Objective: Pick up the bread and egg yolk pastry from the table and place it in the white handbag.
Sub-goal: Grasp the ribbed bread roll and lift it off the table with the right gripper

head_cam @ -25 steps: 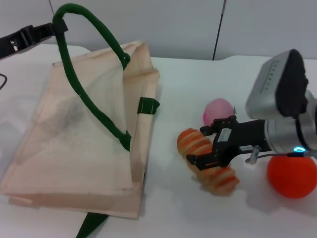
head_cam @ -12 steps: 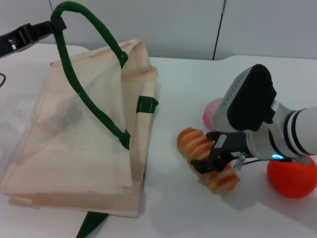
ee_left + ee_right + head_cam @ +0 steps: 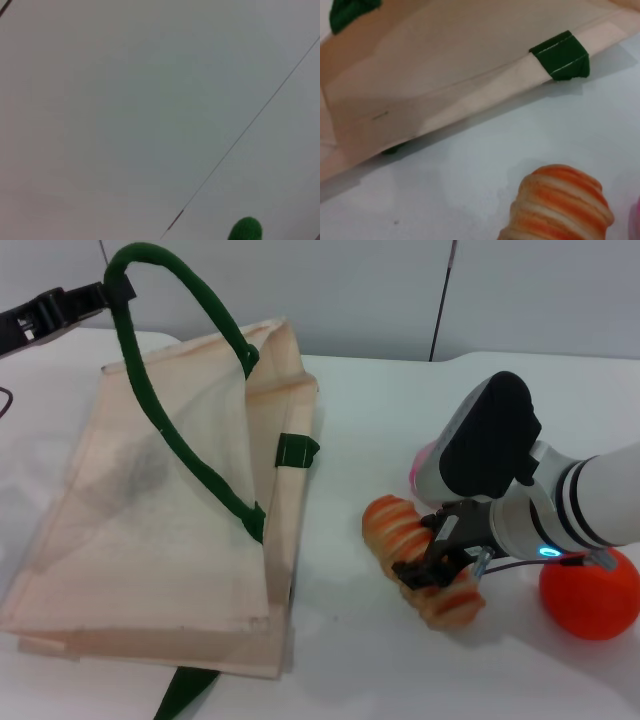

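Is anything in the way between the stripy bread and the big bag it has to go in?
Nothing visible. Only bare table lies between the bread and the white handbag. The right gripper is at the bread, and the left gripper holds the bag's green handle up.

Bread (image 3: 420,565): one, a striped orange and tan loaf on the table.
White handbag (image 3: 150,510): one, lying flat at 9 o'clock from the bread.
Green strap handles: two; one (image 3: 170,370) is lifted up, one (image 3: 185,690) lies at the near edge of the bag.
Balls: two; one pink (image 3: 425,465) at 12 o'clock from the bread, one orange (image 3: 590,595) at 3 o'clock.
Grippers: two; the left gripper (image 3: 110,290), the right gripper (image 3: 440,550).
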